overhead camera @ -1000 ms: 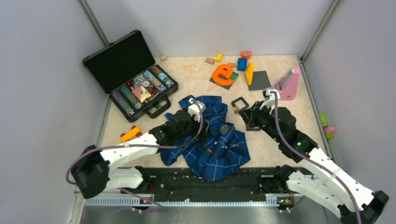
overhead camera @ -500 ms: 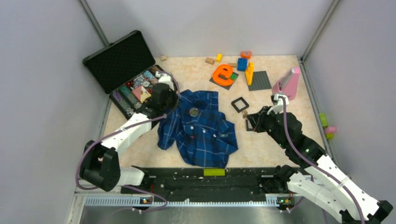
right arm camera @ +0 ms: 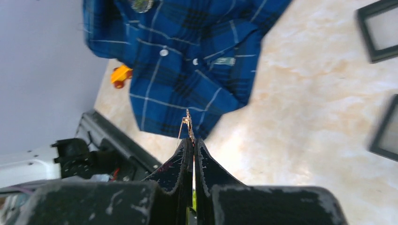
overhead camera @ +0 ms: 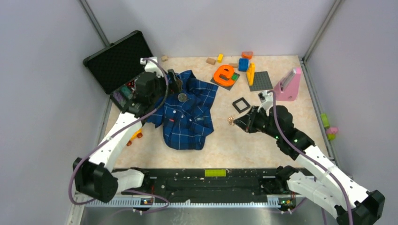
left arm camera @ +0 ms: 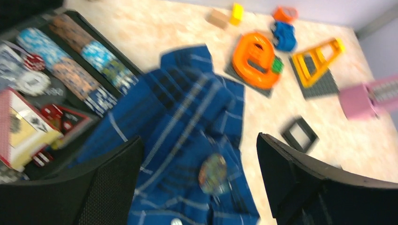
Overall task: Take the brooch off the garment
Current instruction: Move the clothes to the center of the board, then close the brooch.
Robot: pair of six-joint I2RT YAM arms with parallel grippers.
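The pale stone-patterned table (overhead camera: 263,140) carries everything here, with an open black case (overhead camera: 119,58) lying out to the left of the left gripper (overhead camera: 176,84). The garment (overhead camera: 187,117) lies crumpled under and on the near side of that gripper's fingers, its collar end up against the case. In the blurred left wrist view the two fingers stand wide apart and released, nothing between them but cloth lower down. The right gripper (overhead camera: 237,122) hangs well off to the right of the shirt, just clear of its hem, with a hollow black square frame (overhead camera: 237,101) just beyond its fingertips. Its fingers are clenched together on a small gold-coloured piece (right arm camera: 188,123) that sticks out past the tips; that piece is the brooch. A small round greyish disc sits on the cloth in the gap between the left fingers and a little short of their tips, and far ahead of the right fingers, at the top edge of the right wrist view. By this reading the brooch is already off the shirt, and the step in hand is bringing the grippers together to pass it over. The next move calls for the left gripper to close on the brooch while the right one opens and lets it go
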